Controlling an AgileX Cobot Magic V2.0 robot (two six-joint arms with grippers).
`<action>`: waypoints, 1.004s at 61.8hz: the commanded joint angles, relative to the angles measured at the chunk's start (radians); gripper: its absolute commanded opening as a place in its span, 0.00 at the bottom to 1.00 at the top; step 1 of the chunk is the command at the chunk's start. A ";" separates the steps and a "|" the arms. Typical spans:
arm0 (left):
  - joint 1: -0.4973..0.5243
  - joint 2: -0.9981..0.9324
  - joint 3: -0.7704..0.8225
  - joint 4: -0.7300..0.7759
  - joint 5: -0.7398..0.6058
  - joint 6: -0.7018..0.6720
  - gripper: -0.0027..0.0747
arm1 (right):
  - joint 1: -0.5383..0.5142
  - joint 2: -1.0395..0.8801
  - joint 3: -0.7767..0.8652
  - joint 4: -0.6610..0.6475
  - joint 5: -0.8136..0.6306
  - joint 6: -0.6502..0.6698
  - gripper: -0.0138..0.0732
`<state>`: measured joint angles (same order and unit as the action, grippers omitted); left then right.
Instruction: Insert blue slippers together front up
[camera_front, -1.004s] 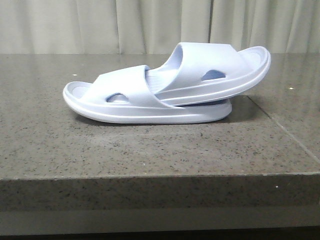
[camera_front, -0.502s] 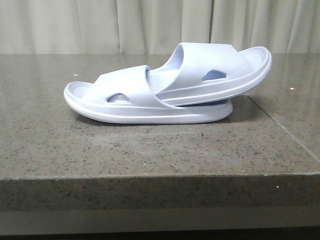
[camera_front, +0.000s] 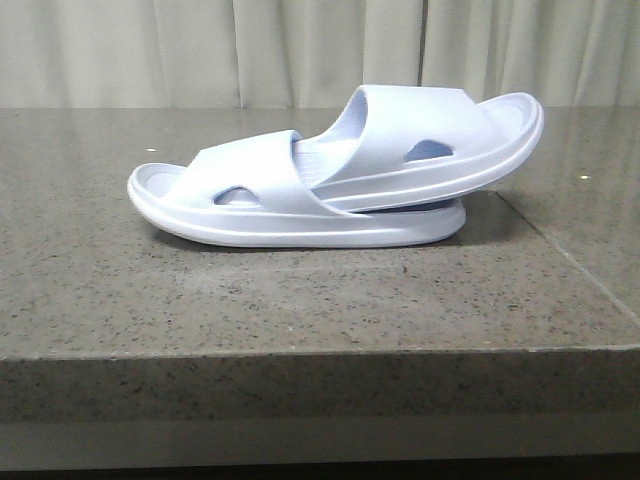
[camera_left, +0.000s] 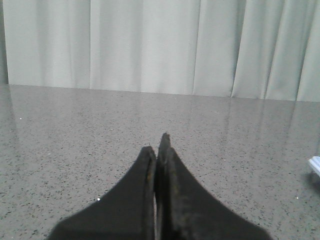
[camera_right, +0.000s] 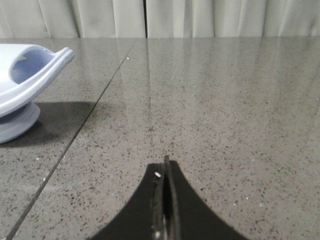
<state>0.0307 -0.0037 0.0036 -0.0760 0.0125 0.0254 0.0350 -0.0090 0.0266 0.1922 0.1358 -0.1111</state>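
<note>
Table (camera_front: 300, 300): grey speckled stone, curtain (camera_front: 300, 50) behind. Blue slippers (camera_front: 330, 180) lie nested on it: upper one's heel pushed under the lower one's strap, its front end tilted up. Only the front view shows the whole pair; neither arm appears there. Left gripper (camera_left: 159, 150): fingers pressed together, holding nothing; a sliver of slipper sits well off to its side. Right gripper (camera_right: 165, 172): fingers together, empty; the slippers' raised end sits ahead and off to one side, well apart. No readable writing anywhere.
</note>
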 joint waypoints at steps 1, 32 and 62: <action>0.000 -0.015 0.004 -0.002 -0.086 -0.008 0.01 | 0.011 -0.019 -0.005 0.006 -0.113 -0.003 0.02; 0.000 -0.015 0.004 -0.002 -0.086 -0.008 0.01 | 0.027 -0.018 -0.005 -0.001 -0.117 -0.004 0.02; 0.000 -0.015 0.004 -0.002 -0.086 -0.008 0.01 | 0.026 -0.018 -0.005 -0.215 -0.230 0.190 0.02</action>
<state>0.0307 -0.0037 0.0036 -0.0760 0.0125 0.0254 0.0603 -0.0105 0.0266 0.0000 0.0000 0.0714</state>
